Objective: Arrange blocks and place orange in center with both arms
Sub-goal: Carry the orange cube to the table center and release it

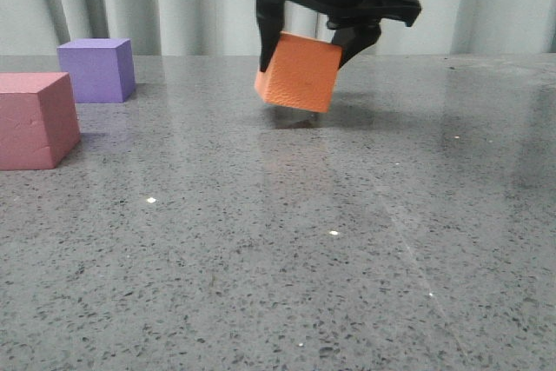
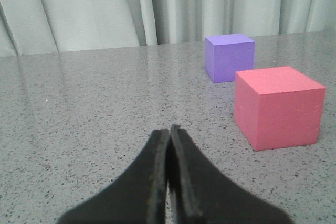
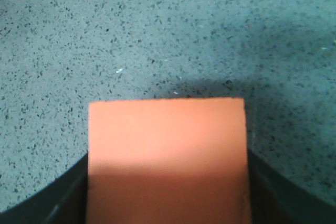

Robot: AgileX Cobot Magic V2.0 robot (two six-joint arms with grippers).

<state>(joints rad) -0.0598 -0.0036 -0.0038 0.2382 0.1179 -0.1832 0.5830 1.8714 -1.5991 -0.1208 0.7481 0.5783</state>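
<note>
Pale curtains hung behind a grey speckled desk (image 1: pixel 287 241) that ran wide and mostly bare in front of me. At the far left, the pink-red cube (image 1: pixel 33 119) sat against the edge of the front view, with the purple cube (image 1: pixel 97 69) just behind it and a little to its right, the two near each other but not touching. My left hand (image 2: pixel 169 135) was low over the desk facing them, its fingers pressed together on nothing, well short of the pink-red cube. Further right, near the middle and toward the back, my right hand (image 1: pixel 306 45) pinched the orange cube (image 1: pixel 300 71) from both sides. The cube hung tilted, one lower corner down toward its shadow; I could not tell whether that corner touched the desk.

The tilt was my main worry. Foam gives under a pinch, so I judged the cube could twist or slip between the fingers, and if I let go at that angle it might land on a corner, roll and end up skewed. Sweeping it left too low could also catch the corner on the surface.

There was broad open desk between the orange cube and the other two, and more to the right and front. The left edge was tight beside the pink-red cube.
</note>
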